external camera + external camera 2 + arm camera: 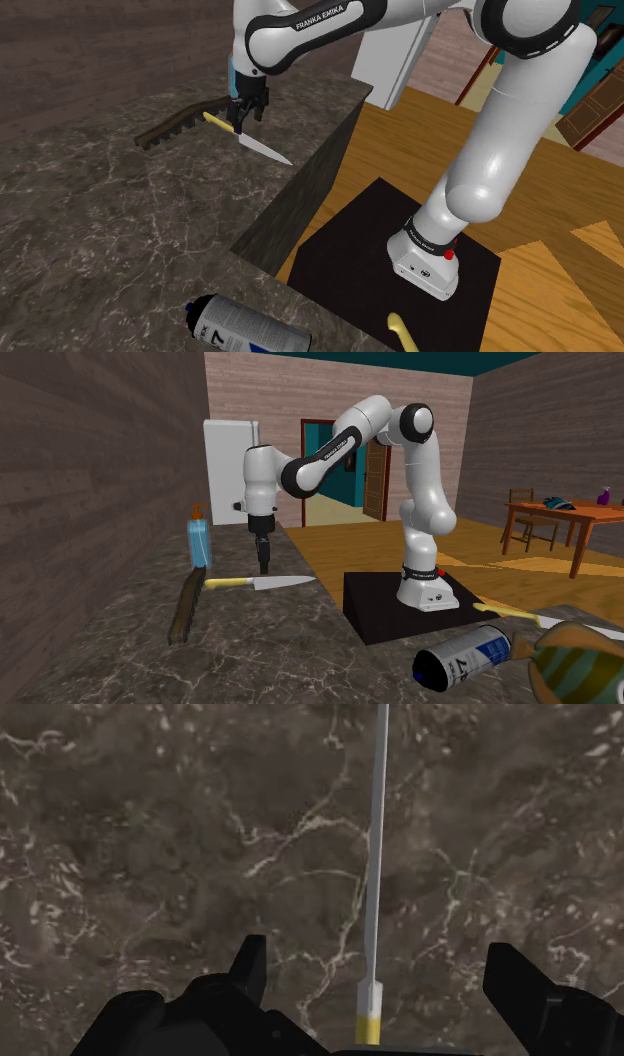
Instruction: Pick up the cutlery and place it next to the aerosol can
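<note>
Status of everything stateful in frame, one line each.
end effector: open, straddling the knife, not touching it
knife: on its edge on the counter, not gripped
aerosol can: on its side, near the counter's edge
pump bottle: upright
door: open

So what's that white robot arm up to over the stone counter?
The arm is going for the yellow-handled knife lying on the dark marbled counter. Its black gripper hangs low over the knife, fingers open on either side of where handle meets blade, not gripping it. The aerosol can it should end up beside lies on its side at the counter's other end.
</note>
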Controlling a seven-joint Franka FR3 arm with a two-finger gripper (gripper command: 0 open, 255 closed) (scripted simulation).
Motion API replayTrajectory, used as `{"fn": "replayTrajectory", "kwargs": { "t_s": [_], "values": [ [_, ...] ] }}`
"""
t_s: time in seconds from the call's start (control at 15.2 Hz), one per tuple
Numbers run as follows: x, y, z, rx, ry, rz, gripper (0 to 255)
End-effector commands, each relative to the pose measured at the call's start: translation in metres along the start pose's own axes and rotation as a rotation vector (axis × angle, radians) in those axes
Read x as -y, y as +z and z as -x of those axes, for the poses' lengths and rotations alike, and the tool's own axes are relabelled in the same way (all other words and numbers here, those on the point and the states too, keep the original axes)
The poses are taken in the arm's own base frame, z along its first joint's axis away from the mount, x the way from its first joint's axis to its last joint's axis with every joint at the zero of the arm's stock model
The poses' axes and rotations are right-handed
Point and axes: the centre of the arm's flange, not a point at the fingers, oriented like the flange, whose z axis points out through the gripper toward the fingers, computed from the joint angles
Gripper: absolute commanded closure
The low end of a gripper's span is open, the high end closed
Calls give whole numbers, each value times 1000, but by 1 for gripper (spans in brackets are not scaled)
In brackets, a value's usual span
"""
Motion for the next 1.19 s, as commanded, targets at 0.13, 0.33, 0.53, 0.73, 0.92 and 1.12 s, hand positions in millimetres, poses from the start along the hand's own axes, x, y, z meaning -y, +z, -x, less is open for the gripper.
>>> {"fn": "replayTrajectory", "kwargs": {
  "t_s": [0.13,0.33,0.53,0.73,0.92,1.12],
  "values": [
    [4,27,-6,0,-12,-2,0],
    [4,43,-6,0,-12,-2,0],
    [4,51,-6,0,-12,-2,0],
    [4,51,-6,0,-12,-2,0],
    [4,51,-6,0,-12,-2,0],
    [4,51,-6,0,-12,-2,255]
  ]
}}
